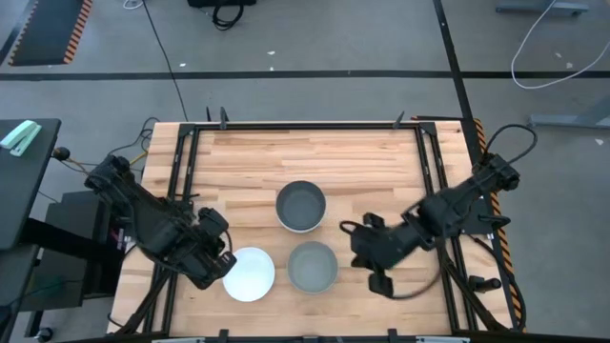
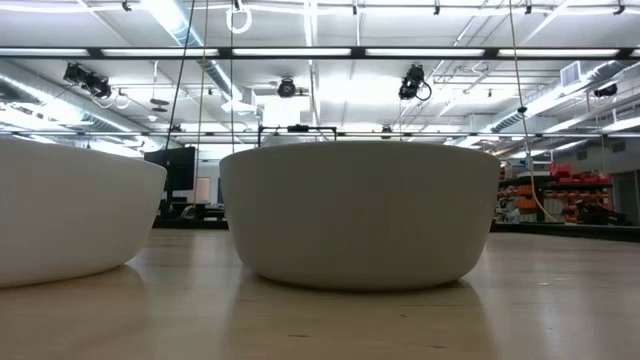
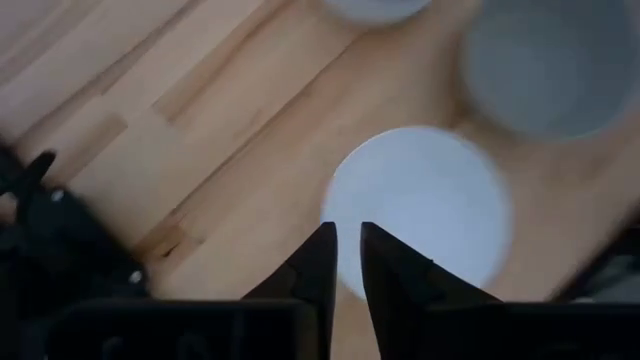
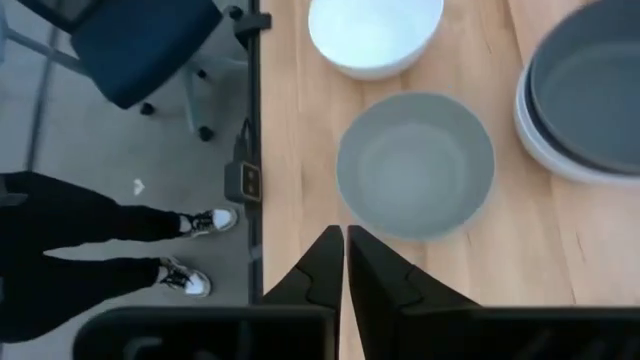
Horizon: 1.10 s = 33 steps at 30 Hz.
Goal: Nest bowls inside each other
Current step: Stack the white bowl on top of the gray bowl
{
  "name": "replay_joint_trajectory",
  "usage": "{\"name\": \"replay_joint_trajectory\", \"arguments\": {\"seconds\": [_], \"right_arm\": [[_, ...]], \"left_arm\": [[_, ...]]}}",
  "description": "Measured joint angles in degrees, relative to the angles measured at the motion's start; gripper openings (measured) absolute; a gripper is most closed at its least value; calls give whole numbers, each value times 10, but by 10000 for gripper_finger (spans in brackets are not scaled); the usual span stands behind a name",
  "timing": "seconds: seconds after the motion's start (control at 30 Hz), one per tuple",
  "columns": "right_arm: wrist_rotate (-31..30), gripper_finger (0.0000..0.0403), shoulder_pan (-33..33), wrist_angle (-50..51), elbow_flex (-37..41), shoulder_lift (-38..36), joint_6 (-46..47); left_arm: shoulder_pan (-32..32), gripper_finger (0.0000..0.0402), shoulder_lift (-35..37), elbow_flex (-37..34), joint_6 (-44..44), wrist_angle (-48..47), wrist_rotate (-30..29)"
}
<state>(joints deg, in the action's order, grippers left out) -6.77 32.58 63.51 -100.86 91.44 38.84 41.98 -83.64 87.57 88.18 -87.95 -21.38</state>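
Observation:
A white bowl [image 1: 249, 273] sits near the table's near edge, with a mid grey bowl [image 1: 313, 266] just to its right. Behind them, a dark grey bowl [image 1: 301, 204] is nested in a white one. In the low view, the white bowl [image 2: 60, 215] and the grey bowl [image 2: 360, 210] rest on their bases. My left gripper [image 1: 226, 262] is high above the white bowl's left side, fingers nearly together [image 3: 346, 245]. My right gripper [image 1: 360, 250] is shut [image 4: 343, 245] and hovers right of the grey bowl [image 4: 415, 165], touching nothing. No black bowl shows. My left gripper holds nothing. Both fingers are over the white bowl, near its left edge. It comes slanting down from the table's left. The bowl's base is on the table.
Black frame rails [image 1: 186, 171] run along the table's left and right sides. Bare wood [image 1: 305, 152] fills the far half of the table. A person's legs and shoes [image 4: 190, 250] and a chair [image 4: 150, 40] are on the floor beyond the near edge.

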Motion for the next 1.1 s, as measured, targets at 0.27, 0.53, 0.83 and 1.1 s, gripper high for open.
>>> {"name": "replay_joint_trajectory", "arguments": {"seconds": [0.27, 0.53, 0.83, 1.1], "right_arm": [[-43, 37, 63, 23, 0, 3, 63], [-58, 48, 98, 34, 0, 7, 109], [-100, 64, 132, 45, 0, 8, 142], [-104, 71, 135, 46, 0, 8, 151]], "left_arm": [[-43, 68, 0, -113, -4, 69, 94], [-90, 73, 0, -199, -63, 229, 144], [-119, 89, 0, -280, -64, 324, 200], [-131, 90, 0, -335, -64, 390, 231]]}}
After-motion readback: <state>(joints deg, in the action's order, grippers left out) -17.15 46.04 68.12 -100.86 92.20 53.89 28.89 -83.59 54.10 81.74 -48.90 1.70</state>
